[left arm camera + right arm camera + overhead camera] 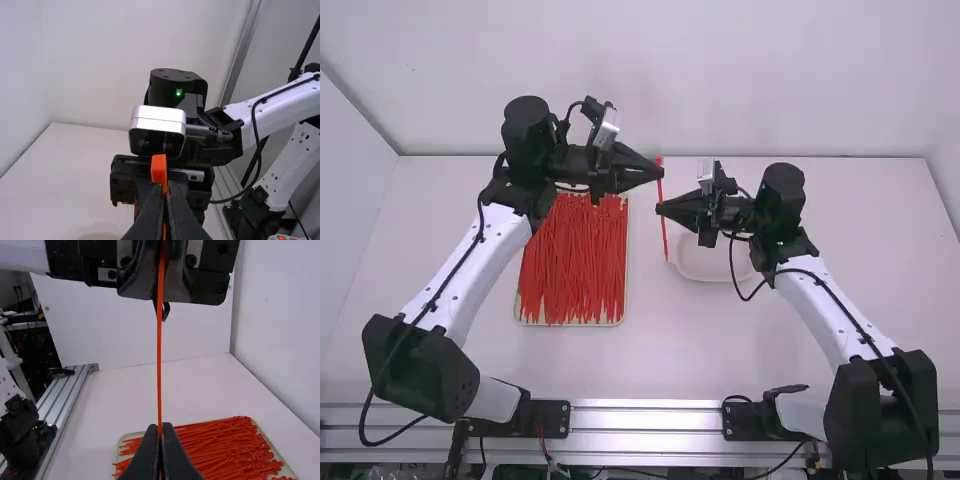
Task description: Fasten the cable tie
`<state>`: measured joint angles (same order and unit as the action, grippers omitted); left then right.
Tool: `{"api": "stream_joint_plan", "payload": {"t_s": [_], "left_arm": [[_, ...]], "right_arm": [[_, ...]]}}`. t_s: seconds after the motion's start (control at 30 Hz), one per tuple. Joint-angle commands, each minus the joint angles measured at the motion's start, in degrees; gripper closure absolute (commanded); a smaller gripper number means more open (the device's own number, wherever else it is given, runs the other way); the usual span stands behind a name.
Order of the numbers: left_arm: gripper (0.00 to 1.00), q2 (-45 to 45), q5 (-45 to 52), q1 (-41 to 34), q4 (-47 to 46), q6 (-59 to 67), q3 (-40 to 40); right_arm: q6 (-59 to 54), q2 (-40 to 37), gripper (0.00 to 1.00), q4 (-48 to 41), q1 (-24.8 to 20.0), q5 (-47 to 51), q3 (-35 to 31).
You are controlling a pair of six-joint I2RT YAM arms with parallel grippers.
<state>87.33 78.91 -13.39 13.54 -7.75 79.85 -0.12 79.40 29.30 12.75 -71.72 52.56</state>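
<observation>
A single red cable tie [662, 215] hangs upright in the air between my two grippers. My left gripper [662, 173] is shut on it just below its head end [158, 169], above the table's middle. Slightly lower down, my right gripper [658, 208] faces the left one and is shut on the strap [159, 365], whose tail hangs past it toward the table. In the right wrist view my own fingertips [152, 436] pinch the strap, and the left gripper [160, 275] clamps it farther along. The left wrist view shows the left gripper [164, 192] closed on the tie in front of the right arm's wrist camera [157, 131].
A flat tray [615, 322] heaped with dozens of red cable ties [575, 255] lies left of the middle, under the left arm. A shallow white dish [705, 268] sits under the right gripper. Bare table stretches to the right and along the front.
</observation>
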Motion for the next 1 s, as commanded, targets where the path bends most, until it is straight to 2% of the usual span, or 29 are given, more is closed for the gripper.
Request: {"api": "stream_joint_plan", "payload": {"t_s": [0.0,0.07,0.2,0.27,0.4,0.47,0.8,0.97], "left_arm": [[0.78,0.1,1.0,-0.2,0.1,-0.2,-0.1],[0.61,0.1,1.0,0.2,0.1,0.3,-0.1],[0.41,0.1,1.0,0.9,0.2,1.6,-0.2],[0.39,0.1,1.0,1.2,0.5,1.6,-0.2],[0.41,0.1,1.0,0.9,1.2,1.6,-0.2],[0.45,0.1,1.0,1.1,2.2,1.5,-0.2],[0.50,0.1,-1.8,0.6,5.7,-1.9,-0.2],[0.64,0.1,-1.9,0.6,6.7,-1.9,-0.2]], "right_arm": [[0.3,0.2,1.00,0.1,0.0,-0.3,1.9],[0.3,0.2,1.00,0.1,0.0,-0.2,1.9],[0.3,0.2,1.00,0.1,0.0,-0.2,1.9],[0.3,0.2,1.00,0.1,0.0,-0.2,1.9],[0.3,0.2,1.00,0.4,0.0,-0.2,1.9],[0.3,0.2,1.00,0.6,0.0,-0.2,1.9],[0.3,0.2,1.00,3.1,0.0,-0.2,1.9],[0.4,0.2,1.00,3.5,0.1,2.4,1.9]]}}
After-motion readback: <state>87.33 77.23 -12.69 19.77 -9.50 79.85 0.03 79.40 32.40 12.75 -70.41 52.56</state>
